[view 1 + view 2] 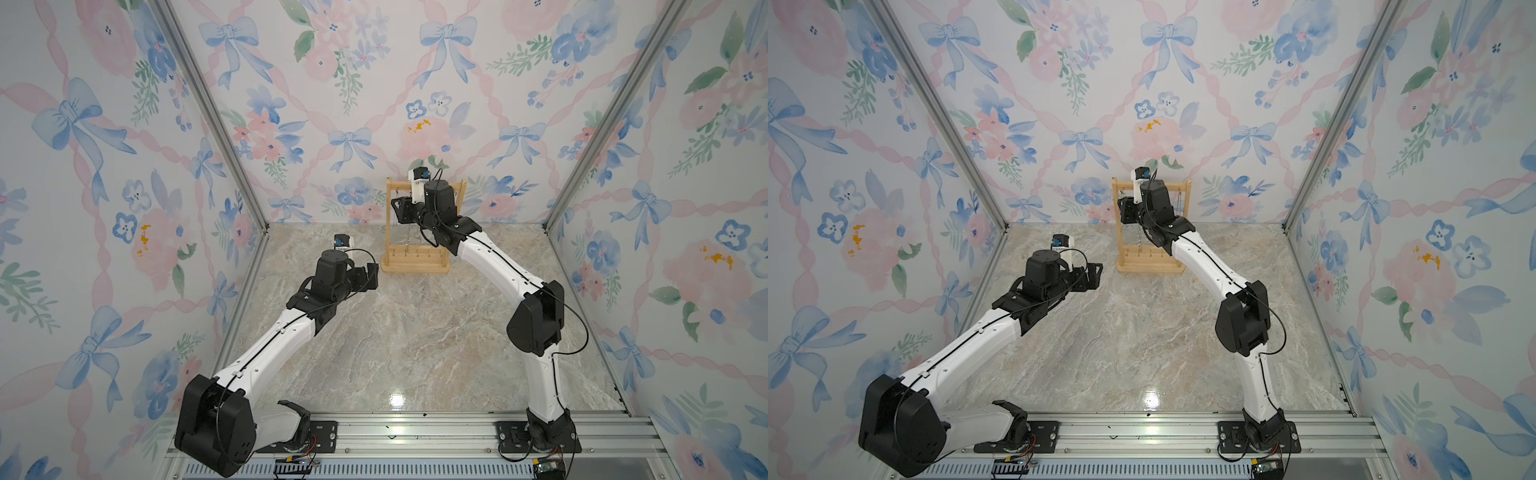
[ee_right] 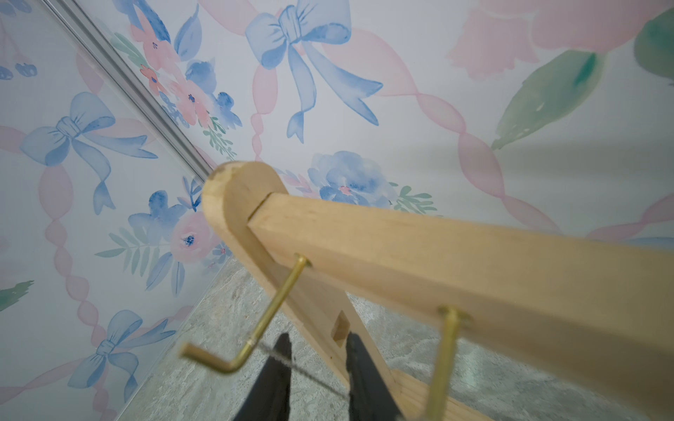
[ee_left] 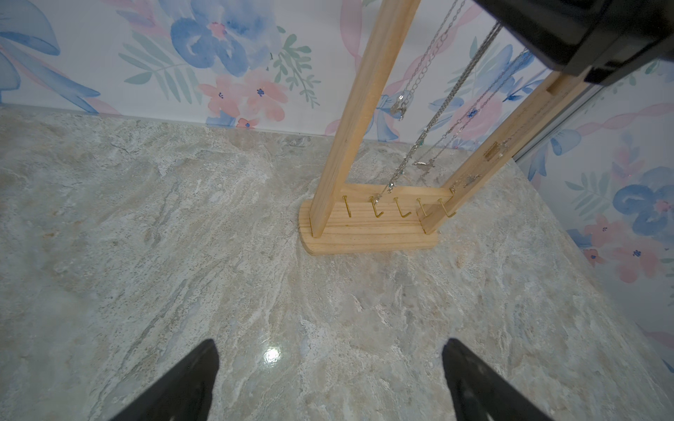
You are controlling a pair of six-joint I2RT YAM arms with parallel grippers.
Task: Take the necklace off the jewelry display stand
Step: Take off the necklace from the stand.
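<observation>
The jewelry display stand of light wood stands at the back of the table against the wall. Several thin silver chains hang inside its frame. My right gripper is up at the top bar, near the stand's left upright. Its jaws stand narrowly open. The necklace chain runs taut from a brass hook across the gap between the fingers. My left gripper hovers wide open and empty over the table, in front and left of the stand's base.
A low rail with small brass hooks runs along the stand's base. The floral back wall is right behind the stand, and the side walls close in on both sides. Marble tabletop stretches in front of the stand.
</observation>
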